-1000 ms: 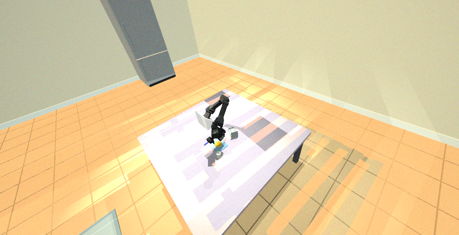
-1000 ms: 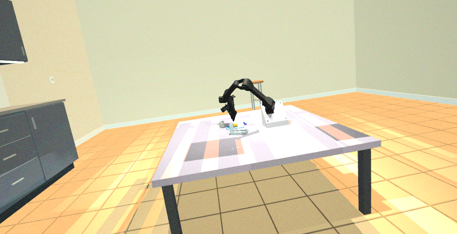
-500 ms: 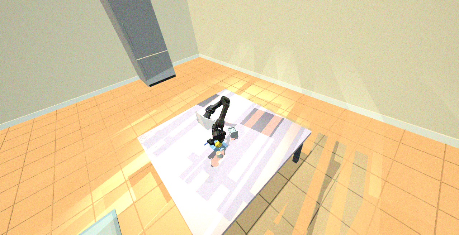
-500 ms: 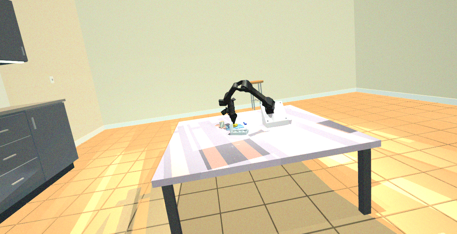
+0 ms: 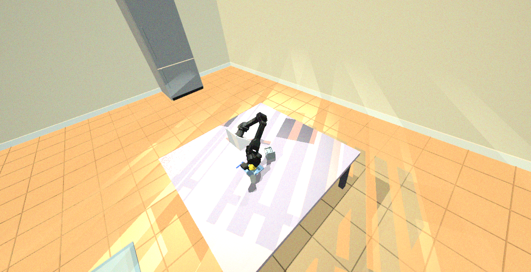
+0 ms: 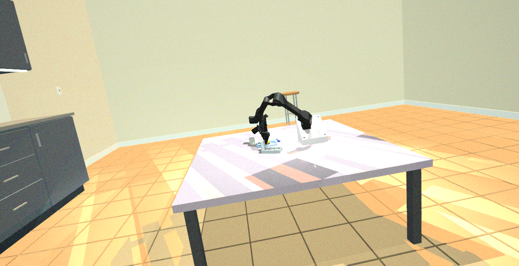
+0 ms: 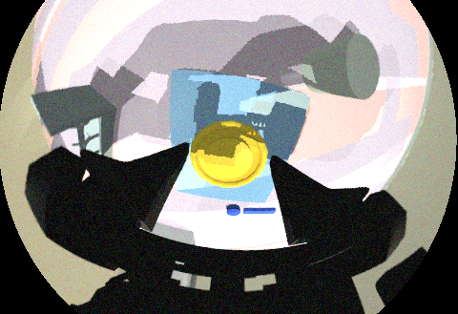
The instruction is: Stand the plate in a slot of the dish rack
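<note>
Plate (image 5: 252, 167) (image 6: 268, 142) (image 7: 229, 155), yellow, between open claw (image 5: 248, 165) (image 6: 266, 142) (image 7: 231, 154) fingertips, unlabelled.Plate (image 5: 252, 167) (image 6: 268, 142) (image 7: 229, 155), yellow, below open claw (image 5: 248, 165) (image 6: 266, 142) (image 7: 231, 154), lettering illegible.

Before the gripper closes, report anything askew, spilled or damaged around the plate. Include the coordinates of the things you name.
Nothing stands out: the yellow plate (image 5: 252, 167) (image 7: 229, 154) lies on the blue cloth (image 5: 259, 168) (image 7: 183, 109), and the cup (image 5: 252, 178) (image 6: 251, 140) (image 7: 334, 68) stands upright. Fine cracks wouldn't show.

readable text: none | view: wrist, pale marks at one o'clock of centre, perhaps lettering, too small to read
</note>
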### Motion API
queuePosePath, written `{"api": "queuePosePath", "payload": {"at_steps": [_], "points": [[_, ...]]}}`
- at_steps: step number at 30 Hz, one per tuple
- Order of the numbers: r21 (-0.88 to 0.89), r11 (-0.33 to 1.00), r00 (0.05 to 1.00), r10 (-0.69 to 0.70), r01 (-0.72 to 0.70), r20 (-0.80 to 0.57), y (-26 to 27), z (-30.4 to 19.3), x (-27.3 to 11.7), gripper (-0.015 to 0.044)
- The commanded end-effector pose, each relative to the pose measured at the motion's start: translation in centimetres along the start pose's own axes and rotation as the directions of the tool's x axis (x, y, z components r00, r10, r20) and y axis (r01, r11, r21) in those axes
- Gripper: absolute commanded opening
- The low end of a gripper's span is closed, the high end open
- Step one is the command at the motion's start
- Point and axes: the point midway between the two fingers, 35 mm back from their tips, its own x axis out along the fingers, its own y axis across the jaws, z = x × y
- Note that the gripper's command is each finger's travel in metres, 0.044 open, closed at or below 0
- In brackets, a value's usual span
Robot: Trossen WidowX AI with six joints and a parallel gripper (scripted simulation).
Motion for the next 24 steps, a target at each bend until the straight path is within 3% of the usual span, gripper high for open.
{"api": "queuePosePath", "payload": {"at_steps": [1, 10, 20, 24], "points": [[0.010, 1.000, 1.000, 0.008, -0.008, -0.003, 0.17, -0.32, 0.60, 0.0400], [0.010, 1.000, 1.000, 0.008, -0.008, -0.003, 0.17, -0.33, 0.63, 0.0394], [0.010, 1.000, 1.000, 0.008, -0.008, -0.003, 0.17, -0.33, 0.63, 0.0328], [0.011, 1.000, 1.000, 0.005, -0.005, -0.002, 0.03, -0.10, -0.16, 0.0223]]}}
